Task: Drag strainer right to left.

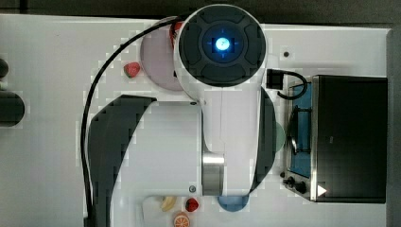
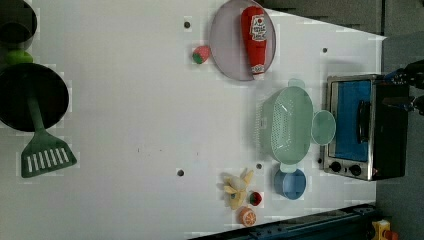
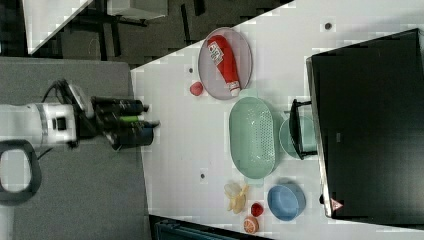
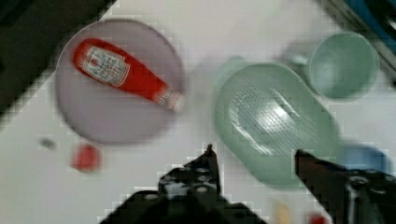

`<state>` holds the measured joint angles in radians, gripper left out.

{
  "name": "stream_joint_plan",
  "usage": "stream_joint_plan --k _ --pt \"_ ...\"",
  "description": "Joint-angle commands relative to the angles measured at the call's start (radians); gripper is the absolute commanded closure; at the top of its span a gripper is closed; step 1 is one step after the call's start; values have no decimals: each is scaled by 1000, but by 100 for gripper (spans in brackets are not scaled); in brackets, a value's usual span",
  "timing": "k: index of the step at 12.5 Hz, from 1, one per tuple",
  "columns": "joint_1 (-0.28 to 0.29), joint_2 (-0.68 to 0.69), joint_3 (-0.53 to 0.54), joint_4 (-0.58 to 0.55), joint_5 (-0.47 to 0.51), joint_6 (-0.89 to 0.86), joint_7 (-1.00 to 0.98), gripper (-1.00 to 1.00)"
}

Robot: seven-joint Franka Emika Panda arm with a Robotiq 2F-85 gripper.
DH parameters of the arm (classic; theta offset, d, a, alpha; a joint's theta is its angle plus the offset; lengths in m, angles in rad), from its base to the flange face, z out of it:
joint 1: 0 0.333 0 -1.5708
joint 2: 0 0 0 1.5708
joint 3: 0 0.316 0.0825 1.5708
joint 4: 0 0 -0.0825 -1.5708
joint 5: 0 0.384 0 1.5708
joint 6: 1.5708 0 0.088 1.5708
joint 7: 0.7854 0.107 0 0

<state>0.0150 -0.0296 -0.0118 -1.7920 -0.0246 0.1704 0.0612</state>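
**Strainer on the table, open gripper above it**

We take the strainer (image 2: 289, 125) as our landmark. It rests on the white table (image 2: 125, 100), upright, its holed bowl facing up. In the wrist view our gripper (image 4: 256, 156) hangs above it with nothing held, its two dark fingers (image 4: 208, 163) spread apart; one fingertip lies over the bare table beside the strainer's rim, the other over its far edge.

Just beside the strainer sits the mint mug (image 2: 323, 127), between it and the toaster oven (image 2: 365, 127). The blue cup (image 2: 290, 183) sits at one end of the strainer; near the other end lies a plate (image 2: 225, 45) carrying a red ketchup bottle (image 2: 254, 37). Its label is too small for us to read.
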Motion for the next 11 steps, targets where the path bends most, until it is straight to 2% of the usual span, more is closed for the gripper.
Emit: stream_joint_plan --k 1,3,7,11 --pt "-41 -379 -32 -126 -23 -229 24 -59" --pt "-40 -378 -31 -139 -23 -228 24 -99" --pt "-39 -371 -22 -261 -22 -200 27 -100" --pt "-39 -337 -18 -449 -22 51 54 -100"
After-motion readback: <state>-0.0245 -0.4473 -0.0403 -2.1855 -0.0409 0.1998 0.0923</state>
